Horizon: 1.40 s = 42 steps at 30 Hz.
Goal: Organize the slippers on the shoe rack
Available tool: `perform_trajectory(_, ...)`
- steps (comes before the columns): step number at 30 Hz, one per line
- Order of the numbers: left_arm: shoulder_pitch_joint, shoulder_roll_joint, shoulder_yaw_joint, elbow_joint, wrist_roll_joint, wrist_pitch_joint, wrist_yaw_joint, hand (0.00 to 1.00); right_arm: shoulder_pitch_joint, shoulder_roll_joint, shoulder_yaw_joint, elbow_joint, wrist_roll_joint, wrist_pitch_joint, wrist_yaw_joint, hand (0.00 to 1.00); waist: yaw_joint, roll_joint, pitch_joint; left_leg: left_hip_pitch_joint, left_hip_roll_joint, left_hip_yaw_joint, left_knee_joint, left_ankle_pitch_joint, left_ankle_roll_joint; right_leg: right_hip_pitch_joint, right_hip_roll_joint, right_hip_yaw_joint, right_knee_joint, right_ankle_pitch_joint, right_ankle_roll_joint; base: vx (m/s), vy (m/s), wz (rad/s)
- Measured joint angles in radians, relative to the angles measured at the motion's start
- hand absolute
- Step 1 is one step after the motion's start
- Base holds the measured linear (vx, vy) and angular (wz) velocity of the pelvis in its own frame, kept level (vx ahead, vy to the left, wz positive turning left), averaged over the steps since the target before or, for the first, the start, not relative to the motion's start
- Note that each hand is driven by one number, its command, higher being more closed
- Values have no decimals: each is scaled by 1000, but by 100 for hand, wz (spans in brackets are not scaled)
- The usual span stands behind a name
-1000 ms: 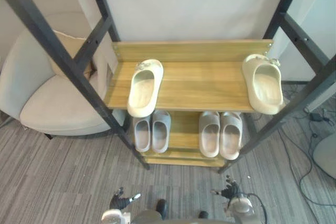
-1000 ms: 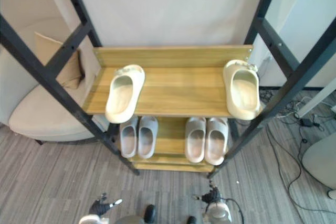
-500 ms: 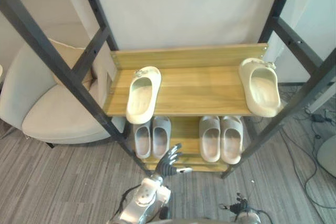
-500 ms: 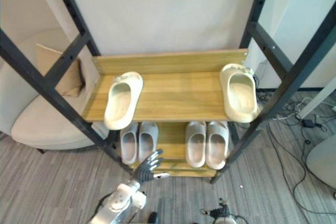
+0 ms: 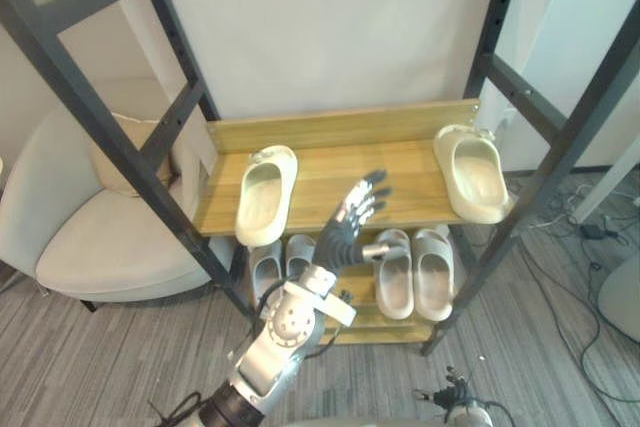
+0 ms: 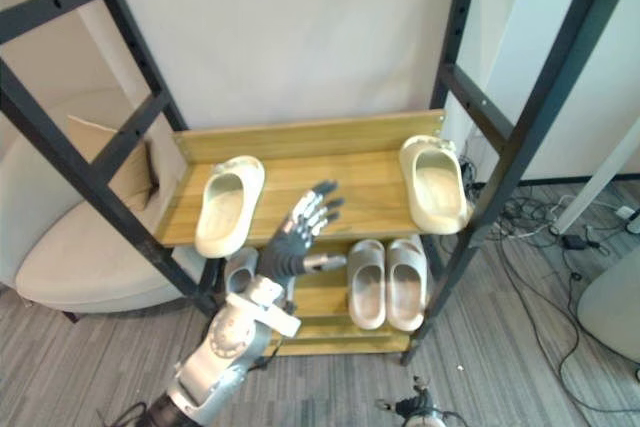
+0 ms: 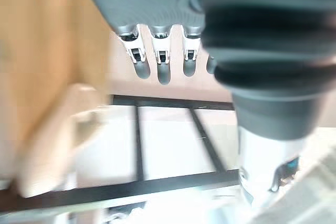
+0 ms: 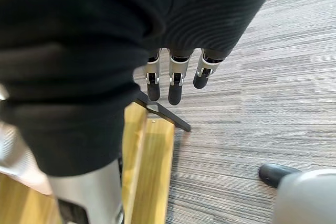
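Two cream slippers lie far apart on the rack's upper wooden shelf: one at the left end, one at the right end, both with toes pointing to the back. My left hand is raised in front of the shelf's middle, open with fingers spread, holding nothing. In the left wrist view its fingers are straight, with a blurred cream slipper past them. My right hand hangs low near the floor, its fingers relaxed and empty.
On the lower shelf stand two neat pairs of pale slippers, one left partly behind my arm, one right. Black metal posts frame the rack. A beige armchair sits left; cables lie on the floor right.
My left arm has risen from floor level to in front of the upper shelf, fingers spreading. The camera has shifted, so the whole scene has moved. The slippers are unmoved.
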Motion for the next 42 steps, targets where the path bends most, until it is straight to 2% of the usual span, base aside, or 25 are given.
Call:
perform_trajectory(4, -22, 3, 50, -25, 3, -4, 29, 0, 0, 0, 0, 0, 0, 2, 8, 0, 4, -4, -7, 1, -2, -2, 1, 0, 0, 1, -1, 0, 5, -1, 0, 0, 0, 0)
perform_trajectory(9, -78, 27, 167, -23, 41, -4, 55, 0, 0, -3, 0, 0, 0, 4, 20, 0, 4, -5, -13, 4, -4, -5, 3, 1, 1, 0, -3, -2, 19, -7, 1, -12, -4, 1)
perform_trajectory(16, -130, 168, 346, 86, 101, 12, 71, 0, 0, -12, -1, 0, 0, 8, 46, 0, 4, -7, -12, 1, -4, -11, 2, 1, 1, -5, -3, -14, 23, -9, 1, -9, -7, 2)
perform_trajectory(23, -157, 309, 476, 191, 118, 44, 90, 0, 7, -10, -9, -41, 1, 21, 72, 0, 7, -27, -17, -18, -4, 2, 1, 0, 0, -37, -3, 3, 33, -16, 0, 21, 0, -4)
perform_trajectory(29, -252, 378, 475, 265, 143, 70, 87, 0, 2, -8, -9, -79, 2, 22, 78, 0, 9, -26, -16, -19, -2, 13, 1, -3, -2, -39, -3, 8, 33, -20, -1, 15, -3, -3)
perform_trajectory(33, -262, 382, 475, 294, 159, 75, 84, 0, 4, -8, -9, -79, 2, 22, 79, 0, 11, -23, -16, -19, 1, 24, 2, -8, -5, -50, -1, 12, 35, -23, -4, -14, -7, -8)
perform_trajectory(39, -315, 393, 469, 385, 180, 107, 64, 0, 4, -8, -10, -80, 10, 22, 79, 0, 9, -18, -14, -36, 2, 26, 4, -8, -5, -74, 0, 15, 51, -27, -5, 0, 0, 0)
perform_trajectory(42, -334, 432, 447, 454, 200, 115, 55, 0, 5, -7, -13, -81, 20, 22, 79, 0, 3, -15, -13, -43, 3, 27, 6, -8, -5, -76, 1, 16, 45, -26, -6, 11, -3, -1)
